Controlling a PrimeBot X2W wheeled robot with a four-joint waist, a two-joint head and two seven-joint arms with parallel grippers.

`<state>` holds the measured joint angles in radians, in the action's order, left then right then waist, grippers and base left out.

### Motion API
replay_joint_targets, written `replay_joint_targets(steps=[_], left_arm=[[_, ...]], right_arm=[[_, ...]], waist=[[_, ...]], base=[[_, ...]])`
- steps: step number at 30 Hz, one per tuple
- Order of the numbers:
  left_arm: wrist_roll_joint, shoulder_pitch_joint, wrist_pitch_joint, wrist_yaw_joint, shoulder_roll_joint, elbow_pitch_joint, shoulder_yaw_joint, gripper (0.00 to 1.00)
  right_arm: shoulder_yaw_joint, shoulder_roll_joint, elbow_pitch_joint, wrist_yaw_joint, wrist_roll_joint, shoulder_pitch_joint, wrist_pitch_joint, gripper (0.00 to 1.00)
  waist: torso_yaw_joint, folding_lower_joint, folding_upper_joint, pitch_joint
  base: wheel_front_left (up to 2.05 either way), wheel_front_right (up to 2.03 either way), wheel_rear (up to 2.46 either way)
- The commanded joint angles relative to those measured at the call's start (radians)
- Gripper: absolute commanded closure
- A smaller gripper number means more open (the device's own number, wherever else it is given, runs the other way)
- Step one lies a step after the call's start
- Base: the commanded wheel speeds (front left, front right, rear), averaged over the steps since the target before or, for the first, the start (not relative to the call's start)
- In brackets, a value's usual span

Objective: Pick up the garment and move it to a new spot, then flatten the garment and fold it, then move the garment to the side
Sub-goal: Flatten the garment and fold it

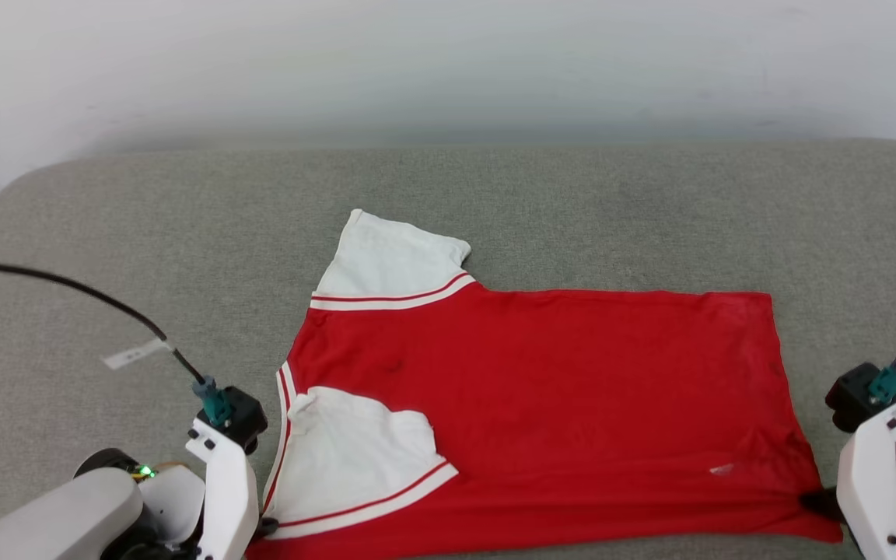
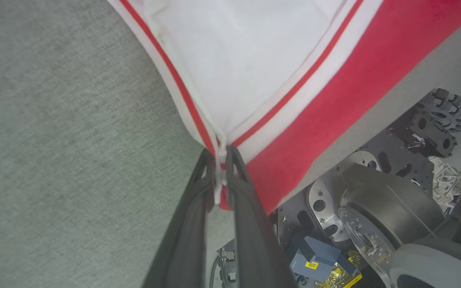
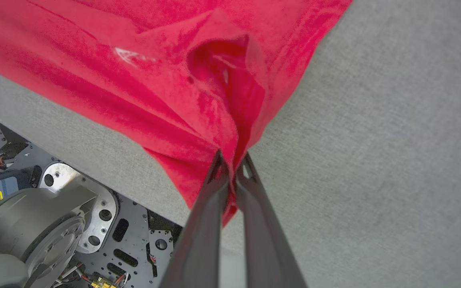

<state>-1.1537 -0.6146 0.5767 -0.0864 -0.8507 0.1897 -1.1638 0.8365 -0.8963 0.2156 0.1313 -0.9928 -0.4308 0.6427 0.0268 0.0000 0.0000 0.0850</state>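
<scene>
So far: garment (image 1: 541, 389) lies spread mostly flat on the grey cushion (image 1: 145, 218), along its near edge, 1 white sleeve turned in.
Left gripper (image 2: 220, 160): fingers pinched on the striped collar-side corner.
Right gripper (image 3: 232, 160): fingers pinched on the red hem corner.
Left to do: probably the main fold, then moving aside.

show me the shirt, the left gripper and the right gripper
shirt (image 1: 541, 373), head view, middle of its red body
left gripper (image 2: 220, 155), left wrist view, midway between fingertips, shut on striped trim
right gripper (image 3: 232, 158), right wrist view, midway between fingertips, shut on red corner
</scene>
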Motion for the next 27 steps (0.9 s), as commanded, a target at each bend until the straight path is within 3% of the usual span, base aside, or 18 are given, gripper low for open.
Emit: replay_joint_targets(steps=[1, 6, 7, 8, 18, 27], left_arm=[[0.008, 0.017, -0.003, 0.008, -0.011, 0.006, -0.007, 1.00], [0.005, 0.041, -0.005, 0.022, -0.003, 0.036, -0.017, 1.00], [0.012, 0.038, -0.010, 0.024, -0.002, 0.039, -0.018, 0.53], [0.020, 0.032, -0.020, 0.027, 0.001, 0.040, -0.015, 0.00], [0.044, -0.066, -0.110, 0.043, -0.045, 0.002, 0.075, 0.00], [0.090, -0.235, -0.174, 0.030, -0.043, 0.023, 0.169, 0.00]], right_arm=[[0.001, 0.003, 0.010, -0.001, 0.013, 0.019, -0.003, 1.00], [0.006, 0.049, 0.068, -0.001, 0.041, 0.054, -0.012, 1.00], [0.003, 0.060, 0.078, -0.001, 0.048, 0.057, -0.022, 0.81], [-0.005, 0.072, 0.085, -0.001, 0.055, 0.057, -0.035, 0.00], [-0.143, 0.113, 0.040, -0.001, 0.166, 0.014, -0.278, 0.00], [-0.421, 0.213, -0.061, -0.001, 0.336, 0.058, -0.529, 0.00]], waist=[[-0.005, 0.0000, 0.0000, 0.007], [-0.011, 0.0000, 0.0000, 0.026], [-0.011, 0.0000, 0.0000, 0.027], [-0.010, 0.0000, 0.0000, 0.027], [-0.016, 0.0000, 0.0000, -0.011], [-0.056, 0.0000, 0.0000, 0.033]], base=[[0.00, 0.00, 0.00], [0.00, 0.00, 0.00], [0.00, 0.00, 0.00], [0.00, 0.00, 0.00], [0.00, 0.00, 0.00], [0.00, 0.00, 0.00]])
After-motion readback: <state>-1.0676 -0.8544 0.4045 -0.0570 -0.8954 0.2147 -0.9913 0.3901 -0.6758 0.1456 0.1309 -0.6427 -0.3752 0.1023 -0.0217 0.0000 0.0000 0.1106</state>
